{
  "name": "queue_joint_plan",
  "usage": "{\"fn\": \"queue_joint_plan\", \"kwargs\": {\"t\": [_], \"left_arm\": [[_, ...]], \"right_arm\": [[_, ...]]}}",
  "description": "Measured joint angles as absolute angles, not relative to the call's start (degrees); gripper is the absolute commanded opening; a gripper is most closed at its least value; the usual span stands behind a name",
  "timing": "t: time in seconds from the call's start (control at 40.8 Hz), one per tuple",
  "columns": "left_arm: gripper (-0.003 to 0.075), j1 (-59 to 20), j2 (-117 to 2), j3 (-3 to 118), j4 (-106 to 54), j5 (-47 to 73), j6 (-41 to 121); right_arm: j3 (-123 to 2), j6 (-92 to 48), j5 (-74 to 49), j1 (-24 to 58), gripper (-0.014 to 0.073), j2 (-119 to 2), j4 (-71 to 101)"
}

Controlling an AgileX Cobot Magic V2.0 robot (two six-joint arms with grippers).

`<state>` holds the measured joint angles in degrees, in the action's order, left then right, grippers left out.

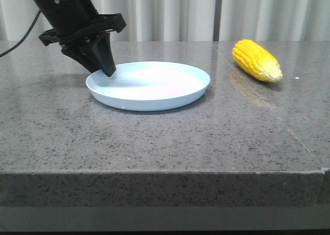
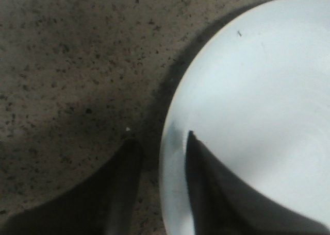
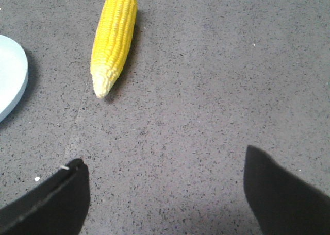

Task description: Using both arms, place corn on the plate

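Front view: my left arm slants down from the upper left, left gripper [image 1: 107, 70] tipped down above the left rim of the plate [image 1: 154, 101]. Plate sits mid-table on the grey speckled table [image 1: 154, 142]. Corn [image 1: 257, 60] lies well apart to the right, on the stone, pale tip toward the camera and right. My right arm does not show here.

Left wrist view: left gripper [image 2: 162, 152] hovers over the plate [image 2: 258, 90] rim, one finger over the bare table [image 2: 62, 65], the other over the plate's inside. Jaws a little apart above the rim, not pinching it.

Right wrist view: right gripper [image 3: 167, 188] hovers over bare table [image 3: 206, 90], jaws wide apart, nothing between them. Corn [image 3: 113, 39] lies ahead of the fingers, whitish tip toward them, untouched. Plate [image 3: 10, 75] edge shows beside the corn, a gap between the two.
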<state>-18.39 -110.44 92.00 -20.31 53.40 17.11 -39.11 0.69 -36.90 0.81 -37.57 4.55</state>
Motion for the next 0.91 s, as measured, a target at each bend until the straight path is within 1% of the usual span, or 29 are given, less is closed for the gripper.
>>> {"fn": "queue_joint_plan", "kwargs": {"t": [0.074,0.196,0.343,0.539,0.711,0.907], "left_arm": [[0.054,-18.4,-110.4,92.6,-19.2,53.9,17.1],[0.0522,-18.4,-109.1,93.7,-17.8,54.9,17.1],[0.051,-19.6,-104.2,94.1,-13.2,56.9,16.7],[0.051,-26.3,-95.3,93.2,-2.3,61.0,11.2],[0.051,-33.0,-84.8,86.2,4.9,59.7,4.3],[0.051,-36.1,-70.8,74.8,5.7,54.9,1.0]], "right_arm": [[-39.1,0.7,-36.9,0.8,0.0632,-37.6,4.5],[-39.1,0.7,-36.9,0.8,0.0632,-37.6,4.5],[-39.1,0.7,-36.9,0.8,0.0632,-37.6,4.5],[-39.1,0.7,-36.9,0.8,0.0632,-37.6,4.5],[-39.1,0.7,-36.9,0.8,0.0632,-37.6,4.5],[-39.1,0.7,-36.9,0.8,0.0632,-37.6,4.5]]}}
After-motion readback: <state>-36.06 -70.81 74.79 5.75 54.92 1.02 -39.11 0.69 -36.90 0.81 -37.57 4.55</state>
